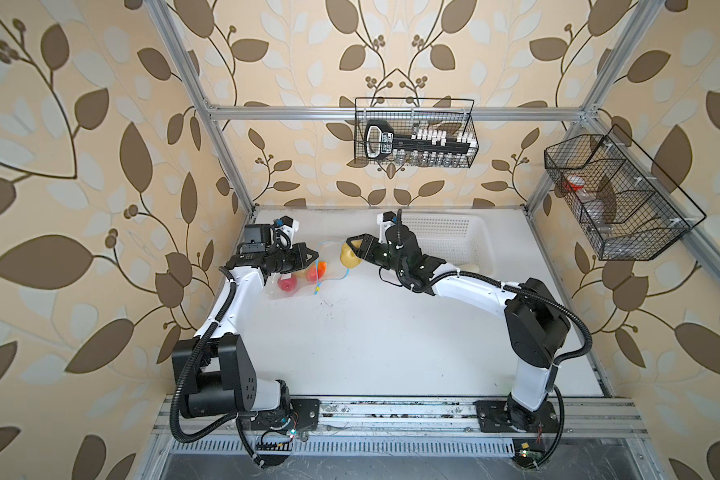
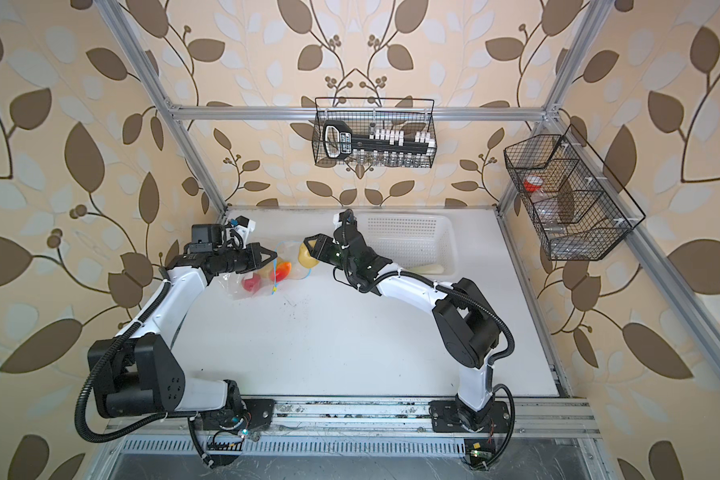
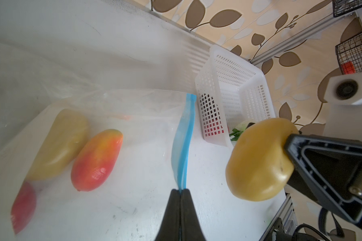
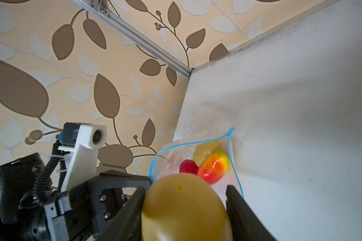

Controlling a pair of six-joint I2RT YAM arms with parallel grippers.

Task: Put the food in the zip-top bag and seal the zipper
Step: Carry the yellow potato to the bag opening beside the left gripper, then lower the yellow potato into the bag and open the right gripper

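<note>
The clear zip-top bag (image 1: 281,293) lies at the back left of the table with its mouth held open. My left gripper (image 3: 181,191) is shut on the light-blue zipper (image 3: 184,141) and lifts that edge. Inside the bag lie a red tomato (image 4: 187,167), a red-yellow fruit (image 4: 213,167) and a yellow-brown potato (image 3: 61,144). A second potato (image 1: 348,256) hangs just in front of the bag mouth, with my right gripper (image 4: 185,188) shut on it. Both top views show the two grippers (image 2: 274,254) (image 2: 308,249) facing each other across the mouth.
A white perforated basket (image 1: 445,237) stands at the back right, behind my right arm, with a white radish (image 2: 429,270) lying in it and something red showing through its wall (image 3: 213,129). Two black wire baskets (image 1: 412,133) (image 1: 612,195) hang on the frame.
</note>
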